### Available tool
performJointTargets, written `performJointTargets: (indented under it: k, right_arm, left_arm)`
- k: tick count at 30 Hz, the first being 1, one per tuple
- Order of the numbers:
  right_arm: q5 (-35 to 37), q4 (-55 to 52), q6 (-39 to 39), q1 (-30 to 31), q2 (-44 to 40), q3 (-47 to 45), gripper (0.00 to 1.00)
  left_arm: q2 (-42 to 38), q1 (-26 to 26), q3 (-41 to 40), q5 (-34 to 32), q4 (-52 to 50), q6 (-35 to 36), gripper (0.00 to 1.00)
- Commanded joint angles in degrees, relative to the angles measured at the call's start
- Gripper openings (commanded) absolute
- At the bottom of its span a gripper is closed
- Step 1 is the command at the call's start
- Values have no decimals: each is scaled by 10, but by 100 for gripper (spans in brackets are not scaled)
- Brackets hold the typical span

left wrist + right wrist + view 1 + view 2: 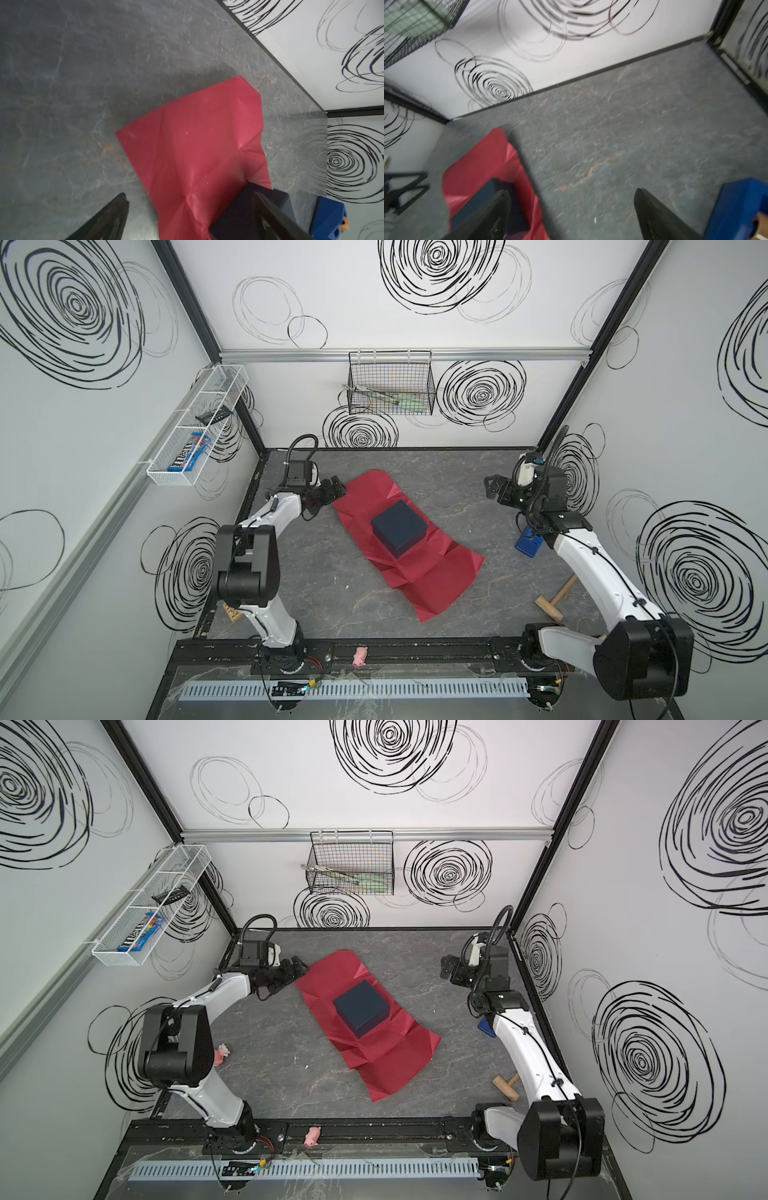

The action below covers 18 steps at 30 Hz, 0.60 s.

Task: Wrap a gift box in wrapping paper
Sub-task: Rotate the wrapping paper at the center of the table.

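Wrapping paper (432, 580), a thin red sheet crossed with crease lines, lies spread near the middle of the grey marbled tabletop (316, 585), running slantwise from the far side toward the arms' bases. On its far half sits the gift box (399, 529), a low dark navy cardboard box with a flat lid. That leaves a short flap beyond the box and a much longer one on the near side.

We judge the sheet to be light, limp and easy to tear or crumple. It will likely slide on the smooth table wherever the box does not pin it, and the creases should let it fold along those lines. We would take it by a free edge or corner, pinching it flat. The box looks stiff and light, and may shift if the paper is tugged hard.

Our black left gripper (337, 488), jaws spread wide with nothing between them, hangs just beside the far-left edge of the sheet, by the short flap. Our right gripper (489, 488), likewise wide apart and empty, is well apart from the sheet over bare table, with a bright blue tape dispenser (527, 545) near it.
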Motion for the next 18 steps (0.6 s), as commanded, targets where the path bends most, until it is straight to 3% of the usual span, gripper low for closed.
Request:
performJointTargets:
  k: [1,3,7,10,13,18]
  right_arm:
    - [-44,-123,46,37,-70,-47,97]
    - [-63,-140,67,48,-111,-82,97]
    - [-89,-172,90,64,-192,-139,97]
    - [-139,-172,101,68,-219,-173,97]
    - [-174,-171,110,84,-223,-192,97]
    - [-170,-160,113,100,-224,-211,97]
  left_arm:
    - [52,15,93,15,-44,106,96]
    - [111,27,181,12,-110,160,96]
    - [204,59,289,136,-166,239,96]
    - [267,72,367,166,-206,265,96]
    - [298,71,409,204,-212,267,96]
    - [310,53,425,199,-233,271,96]
